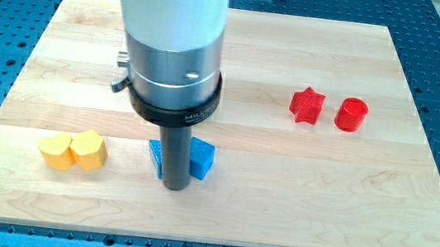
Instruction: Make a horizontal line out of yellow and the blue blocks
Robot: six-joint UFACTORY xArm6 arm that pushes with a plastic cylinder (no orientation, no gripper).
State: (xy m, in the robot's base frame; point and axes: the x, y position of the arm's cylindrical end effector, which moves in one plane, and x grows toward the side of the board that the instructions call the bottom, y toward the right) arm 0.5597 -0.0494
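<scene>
1. Wooden board (410, 203) carried every block you had to work with: two yellow blocks (73, 150) touching each other at the view's lower left, and two blue blocks (202, 156) near the bottom centre.
2. My tip (174, 186) stood just in front of the blue pair, which showed on either side of the rod; contact with either could not be told. You had a bare rod, with nothing to open or close.
3. Yellow and blue sat in roughly one row already, well apart, so you probably needed to close that gap.
4. Your risk: a push from in front of the pair would take one blue and leave the other, or glance off a slanted face and spin it out of line.
5. Red star (306, 105) and red cylinder (351, 114) lay clear at the view's right.
6. Pale lettering on the black collar (173, 110) was too small for you to read.
</scene>
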